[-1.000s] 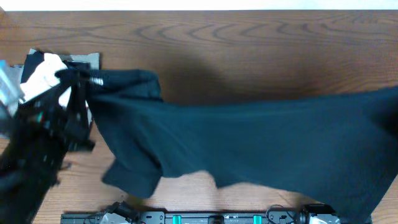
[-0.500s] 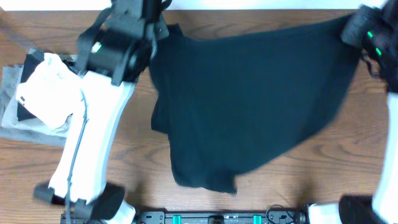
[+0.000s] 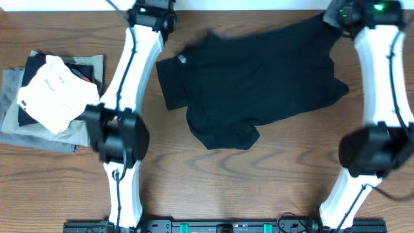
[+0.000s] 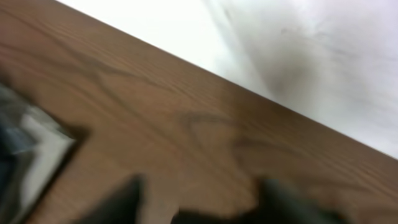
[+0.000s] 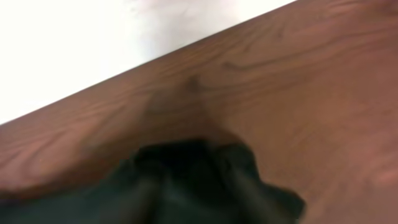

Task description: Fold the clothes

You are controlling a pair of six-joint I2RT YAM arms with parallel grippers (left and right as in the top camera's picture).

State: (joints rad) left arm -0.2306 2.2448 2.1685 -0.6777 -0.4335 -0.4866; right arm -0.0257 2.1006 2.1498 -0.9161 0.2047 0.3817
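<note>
Count on your desk [image 3: 259, 194]: two black garments, one white garment [image 3: 52, 90], one grey-olive garment [image 3: 16, 123]; left fingers [image 4: 121, 200] apart, right fingers [image 3: 341, 13] unclear.

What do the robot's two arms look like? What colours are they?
The left arm and right arm are long white tubes with chunky round black joints. A thin black cable runs along the left one, and small green lights glow at the right one's far end.

No legible text or labels

Bright, even light — heavy blur in wrist views
</note>
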